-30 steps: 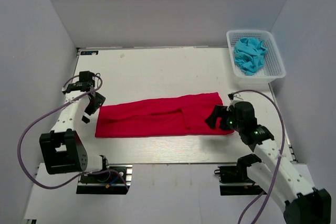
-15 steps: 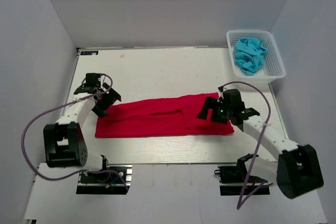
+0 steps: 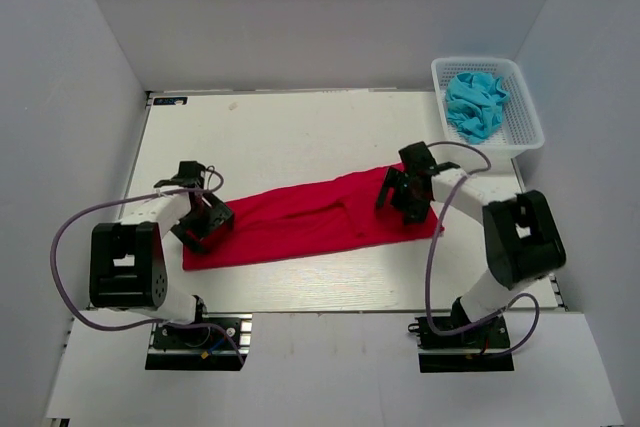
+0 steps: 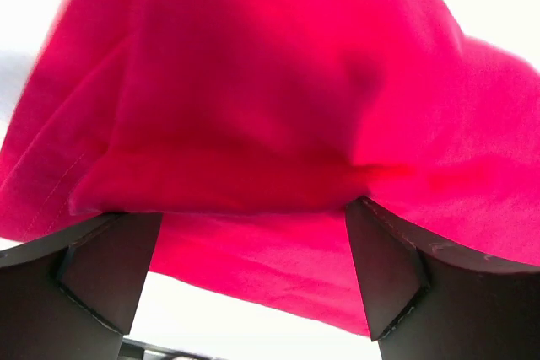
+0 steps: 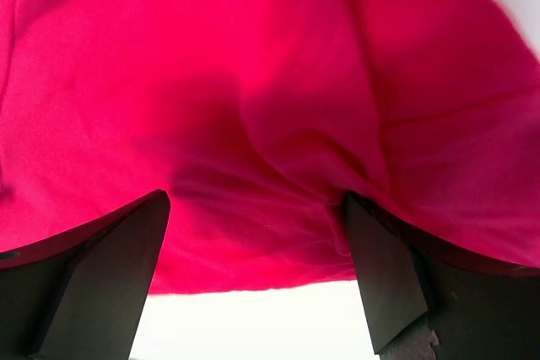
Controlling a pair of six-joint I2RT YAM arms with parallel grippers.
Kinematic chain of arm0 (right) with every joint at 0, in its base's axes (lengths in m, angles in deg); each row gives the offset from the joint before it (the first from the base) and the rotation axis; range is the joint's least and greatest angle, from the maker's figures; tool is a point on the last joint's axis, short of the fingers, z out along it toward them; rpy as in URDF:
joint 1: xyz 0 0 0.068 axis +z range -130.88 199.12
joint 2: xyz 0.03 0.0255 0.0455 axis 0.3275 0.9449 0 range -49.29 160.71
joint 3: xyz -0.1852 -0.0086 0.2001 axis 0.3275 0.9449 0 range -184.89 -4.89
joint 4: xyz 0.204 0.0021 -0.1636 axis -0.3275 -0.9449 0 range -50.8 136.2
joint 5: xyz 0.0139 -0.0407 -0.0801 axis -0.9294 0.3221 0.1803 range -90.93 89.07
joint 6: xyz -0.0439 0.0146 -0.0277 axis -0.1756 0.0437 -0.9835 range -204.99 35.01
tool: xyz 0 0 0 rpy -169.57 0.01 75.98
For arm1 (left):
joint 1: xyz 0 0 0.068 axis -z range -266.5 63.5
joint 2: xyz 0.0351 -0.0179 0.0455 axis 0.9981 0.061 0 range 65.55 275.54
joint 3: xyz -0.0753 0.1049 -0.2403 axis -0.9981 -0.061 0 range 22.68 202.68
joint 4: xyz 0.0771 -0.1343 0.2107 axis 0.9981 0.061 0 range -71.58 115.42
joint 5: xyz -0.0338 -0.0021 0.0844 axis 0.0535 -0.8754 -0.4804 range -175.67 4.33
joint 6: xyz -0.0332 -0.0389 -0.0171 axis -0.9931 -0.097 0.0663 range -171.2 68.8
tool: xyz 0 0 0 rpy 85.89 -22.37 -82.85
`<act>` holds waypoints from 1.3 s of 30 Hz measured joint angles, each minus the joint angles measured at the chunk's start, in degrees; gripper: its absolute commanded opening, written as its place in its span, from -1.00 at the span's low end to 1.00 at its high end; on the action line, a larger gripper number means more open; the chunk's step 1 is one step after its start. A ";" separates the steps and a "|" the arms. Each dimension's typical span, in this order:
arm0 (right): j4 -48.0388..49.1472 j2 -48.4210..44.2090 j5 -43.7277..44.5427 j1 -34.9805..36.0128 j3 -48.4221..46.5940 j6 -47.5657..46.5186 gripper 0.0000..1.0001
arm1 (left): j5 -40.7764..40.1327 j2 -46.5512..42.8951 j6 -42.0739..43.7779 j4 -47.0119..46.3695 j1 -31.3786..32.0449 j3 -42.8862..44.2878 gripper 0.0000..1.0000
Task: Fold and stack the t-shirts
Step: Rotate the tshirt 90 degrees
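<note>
The red t-shirt point(image 3: 300, 222) lies folded into a long strip across the white table point(image 3: 300, 132). My left gripper point(image 3: 205, 222) is down on its left end. Its jaws stand wide open, and in the left wrist view the red t-shirt point(image 4: 278, 107) bulges over both fingertips of that gripper point(image 4: 253, 271). My right gripper point(image 3: 405, 192) rests on the shirt's right end, also open. In the right wrist view the red t-shirt point(image 5: 253, 124) fills the gap of that gripper point(image 5: 253, 271) down to its hem. The turquoise t-shirt point(image 3: 475, 105) lies crumpled in the basket.
A white mesh basket point(image 3: 492, 149) stands at the table's back right corner, against the right wall. Grey walls close in the table on the left, back and right. Both arms' cables loop out beside their bases at the near edge.
Both grippers have swung inward and come down onto the red shirt's ends. The right end of the shirt has shifted and puckered slightly under the right gripper.
</note>
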 measured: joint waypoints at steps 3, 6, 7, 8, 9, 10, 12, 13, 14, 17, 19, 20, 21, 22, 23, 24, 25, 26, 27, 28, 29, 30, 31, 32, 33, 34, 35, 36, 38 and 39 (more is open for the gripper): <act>-4.17 9.22 2.14 -0.87 -11.19 -0.15 0.80 | -0.11 -1.53 -0.33 0.26 3.06 -1.70 1.00; -6.62 19.93 3.32 -1.64 -25.62 -1.60 0.80 | 0.57 -2.49 -0.48 0.98 7.52 -2.82 1.00; -7.32 23.69 3.50 -1.64 -30.82 -2.47 0.80 | 1.20 -2.49 -0.52 1.51 9.33 -2.95 1.00; -8.20 27.85 3.43 -1.68 -37.07 -3.78 0.80 | 2.62 -2.49 -0.61 2.01 11.21 -3.04 1.00; -7.93 31.19 3.26 -1.60 -42.03 -4.83 0.80 | 4.33 -2.47 -0.76 2.47 13.40 -3.13 1.00; -8.17 34.82 2.82 -1.51 -47.89 -5.86 0.80 | 6.40 -2.43 -0.87 2.89 16.04 -3.28 1.00; -6.93 41.46 -0.26 -1.22 -57.90 -8.26 0.80 | 13.18 -2.34 -1.38 3.63 22.60 -3.80 1.00; -6.43 44.63 -2.19 -1.07 -63.01 -9.18 0.80 | 16.59 -2.25 -1.60 3.93 26.77 -4.24 1.00; -5.55 47.65 -4.46 -0.81 -67.43 -9.99 0.80 | 20.33 -2.27 -1.84 4.26 30.77 -4.72 1.00; -1.62 53.46 -10.75 0.24 -75.97 -13.44 0.80 | 30.67 -3.39 -2.29 6.62 39.12 -4.55 1.00; 0.57 53.94 -13.29 1.29 -76.17 -16.11 0.80 | 35.01 -5.53 -2.34 7.34 41.62 -1.79 1.00; 1.66 53.62 -13.92 1.88 -75.78 -17.33 0.80 | 36.30 -6.95 -2.01 7.23 42.23 0.57 1.00; 3.10 52.96 -14.05 2.40 -74.75 -18.45 0.80 | 37.16 -8.35 -1.36 6.95 42.58 3.19 1.00; 4.20 51.60 -14.08 2.99 -72.87 -19.52 0.80 | 37.48 -9.75 -0.66 6.38 42.71 5.90 1.00; 4.55 50.29 -13.90 3.52 -71.47 -20.20 0.80 | 37.18 -11.23 0.42 5.92 42.75 9.11 1.00; 4.50 48.70 -13.38 4.13 -70.53 -20.74 0.80 | 35.89 -11.82 1.20 6.21 42.77 10.73 1.00; 4.31 47.19 -12.74 4.63 -70.16 -21.20 0.80 | 33.29 -13.07 2.01 6.91 42.69 14.34 1.00; 4.02 45.68 -11.80 5.14 -69.94 -21.44 0.80 | 30.05 -13.77 2.21 7.91 42.64 16.15 1.00; 3.82 43.76 -10.97 5.64 -69.64 -21.66 0.80 | 26.34 -14.38 2.12 9.38 42.49 17.51 1.00; 3.43 41.66 -10.05 6.10 -69.31 -21.73 0.80 | 21.88 -15.02 1.57 11.21 42.36 18.36 1.00; 2.84 39.56 -9.29 6.82 -68.67 -21.66 0.80 | 16.90 -15.56 0.39 13.40 42.14 18.75 1.00; 2.12 37.57 -8.57 7.32 -67.84 -21.62 0.80 | 13.22 -16.00 -0.81 15.34 41.97 18.80 1.00; 1.05 35.43 -7.85 7.96 -66.73 -21.29 0.80 | 8.85 -16.39 -2.56 18.08 41.62 18.80 1.00; 0.39 33.46 -7.13 8.76 -65.13 -20.76 0.80 | 5.27 -16.83 -4.15 20.24 41.31 18.80 1.00; 0.13 31.39 -6.62 9.73 -62.66 -20.13 0.80 | 2.51 -17.35 -5.42 21.66 41.03 18.80 1.00; -0.42 29.79 -6.23 10.82 -60.22 -19.26 0.80 | -0.09 -18.18 -6.64 22.82 40.68 18.78 1.00; -0.70 28.46 -6.01 12.11 -57.24 -18.16 0.80 | -2.01 -19.12 -7.56 23.58 40.37 18.78 1.00; -0.94 27.39 -6.14 13.68 -53.86 -17.14 0.80 | -3.80 -20.31 -8.39 24.09 40.09 18.78 1.00; -1.51 27.34 -7.08 16.37 -48.98 -15.28 0.80 | -7.06 -22.73 -9.68 24.96 39.76 18.78 1.00; -1.66 27.82 -7.76 17.73 -46.84 -14.34 0.80 | -8.26 -23.63 -10.10 25.38 39.63 18.82 1.00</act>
